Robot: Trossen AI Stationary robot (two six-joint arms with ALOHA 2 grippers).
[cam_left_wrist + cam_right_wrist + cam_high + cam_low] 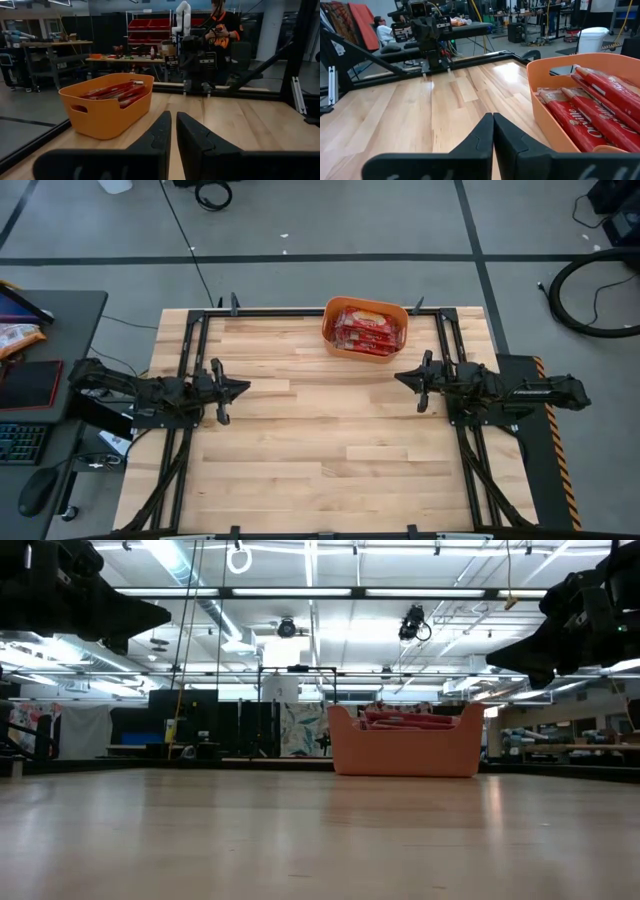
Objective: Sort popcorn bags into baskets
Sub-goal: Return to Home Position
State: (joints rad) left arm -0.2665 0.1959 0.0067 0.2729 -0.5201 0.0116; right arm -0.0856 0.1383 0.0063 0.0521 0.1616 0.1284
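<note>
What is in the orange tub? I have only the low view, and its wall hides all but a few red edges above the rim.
Observer: The high view shows red popcorn bags lying packed together in the orange tub, covering most of its floor.
Operator: Are any bags outside it?
Observer: None show in the high view; the table is bare wood around the tub.
Operator: And the grippers?
Observer: The left gripper is slightly open and the right gripper is shut; both are empty. They sit apart at mid-table with their tips facing each other.
</note>
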